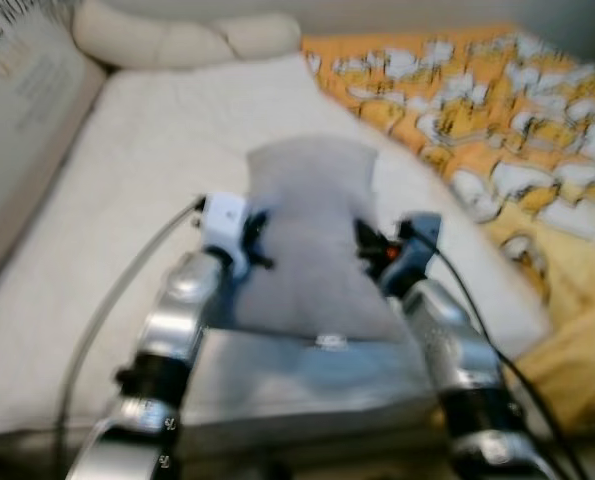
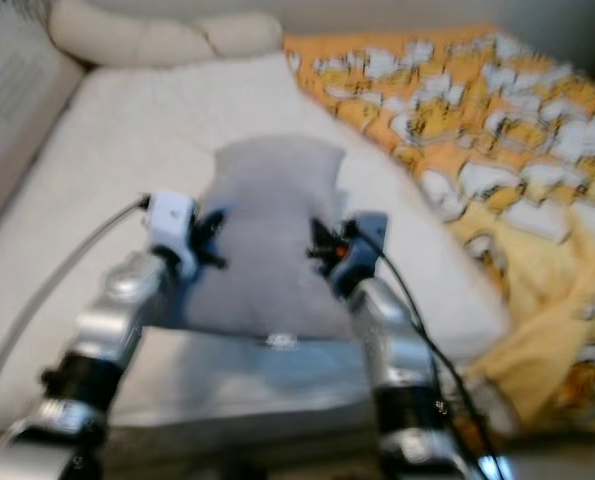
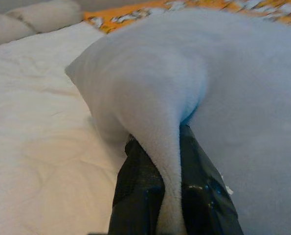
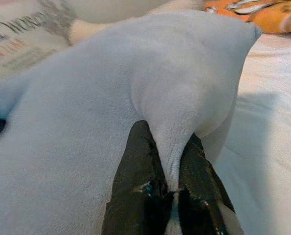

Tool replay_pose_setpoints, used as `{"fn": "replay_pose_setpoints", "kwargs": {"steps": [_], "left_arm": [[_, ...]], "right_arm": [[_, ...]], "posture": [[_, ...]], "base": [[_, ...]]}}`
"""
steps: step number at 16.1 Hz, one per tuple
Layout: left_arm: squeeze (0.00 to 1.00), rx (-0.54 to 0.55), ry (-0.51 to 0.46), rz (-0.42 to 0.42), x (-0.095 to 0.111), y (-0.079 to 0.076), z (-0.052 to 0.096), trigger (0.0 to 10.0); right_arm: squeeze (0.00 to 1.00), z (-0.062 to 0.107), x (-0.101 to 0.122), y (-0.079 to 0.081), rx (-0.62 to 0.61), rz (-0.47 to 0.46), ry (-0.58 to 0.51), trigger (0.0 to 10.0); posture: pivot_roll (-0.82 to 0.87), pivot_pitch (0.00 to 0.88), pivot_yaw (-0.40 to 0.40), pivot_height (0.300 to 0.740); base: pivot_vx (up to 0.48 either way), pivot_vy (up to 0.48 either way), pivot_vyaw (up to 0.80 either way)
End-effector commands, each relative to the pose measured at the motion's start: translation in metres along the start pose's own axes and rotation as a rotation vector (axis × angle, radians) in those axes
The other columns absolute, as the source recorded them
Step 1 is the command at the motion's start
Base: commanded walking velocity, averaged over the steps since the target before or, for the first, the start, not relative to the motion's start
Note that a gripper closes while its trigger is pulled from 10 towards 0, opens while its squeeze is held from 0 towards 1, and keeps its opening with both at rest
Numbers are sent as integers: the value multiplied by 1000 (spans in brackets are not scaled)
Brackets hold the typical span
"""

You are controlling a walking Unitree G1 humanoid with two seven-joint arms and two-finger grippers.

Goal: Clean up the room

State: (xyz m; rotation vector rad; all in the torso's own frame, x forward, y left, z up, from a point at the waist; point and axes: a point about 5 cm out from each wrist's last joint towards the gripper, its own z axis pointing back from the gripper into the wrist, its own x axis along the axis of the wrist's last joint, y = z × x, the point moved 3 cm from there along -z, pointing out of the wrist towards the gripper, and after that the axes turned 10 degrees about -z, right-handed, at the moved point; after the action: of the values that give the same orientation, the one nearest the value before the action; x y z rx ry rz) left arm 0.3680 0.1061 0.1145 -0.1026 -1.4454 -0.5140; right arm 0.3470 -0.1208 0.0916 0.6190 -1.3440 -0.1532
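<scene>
You have a grey pillow [image 1: 312, 240] pinched between your two hands, out in front of you over the bed [image 1: 137, 200]. Your left hand [image 3: 169, 166] is clamped on the pillow's left edge: in the left wrist view a fold of grey fabric is squeezed between the two black fingers [image 3: 135, 191], and the rest of the pillow bulges away beyond the fingertips. Your right hand [image 4: 169, 166] grips the opposite edge the same way, a ridge of fabric caught between its fingers [image 4: 135, 176] with the pillow swelling out ahead of them. So the pillow spans the gap between the two hands, its far end reaching away from you and its near edge lying by your wrists. Whether it is lifted off the bed or resting on it, you cannot tell from the blurred head views. Under and beyond the hands is the white mattress cover. Past the right hand, further to its outer side, lies an orange and yellow patterned blanket [image 1: 497, 110], bunched up and hanging off the bed's near corner. Far ahead of both hands, at the head of the bed, sit cream cushions [image 1: 177, 40]. Out beyond the left hand, along the bed's side, is a pale panel with dark lettering [image 1: 22, 90].
</scene>
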Motion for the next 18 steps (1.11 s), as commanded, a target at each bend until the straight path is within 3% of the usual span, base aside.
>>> {"fn": "replay_pose_setpoints", "kwargs": {"steps": [1, 10, 18], "left_arm": [[0, 58, -24, -29, 8, 18, 3, 10000], [0, 51, -19, -44, 7, 16, 2, 10000], [0, 63, -31, -42, 10, 21, 2, 10000]], "right_arm": [[0, -2, 10, 3, 3, -4, -38, 10000], [0, 0, 7, 3, -5, -7, -35, 10000], [0, -1, 6, 4, 1, -3, -23, 10000]], "posture": [[97, 0, 46, 740], [95, 0, 56, 740], [97, 0, 52, 740]], "base": [[0, 442, 0], [0, 432, 0], [0, 0, 0]]}}
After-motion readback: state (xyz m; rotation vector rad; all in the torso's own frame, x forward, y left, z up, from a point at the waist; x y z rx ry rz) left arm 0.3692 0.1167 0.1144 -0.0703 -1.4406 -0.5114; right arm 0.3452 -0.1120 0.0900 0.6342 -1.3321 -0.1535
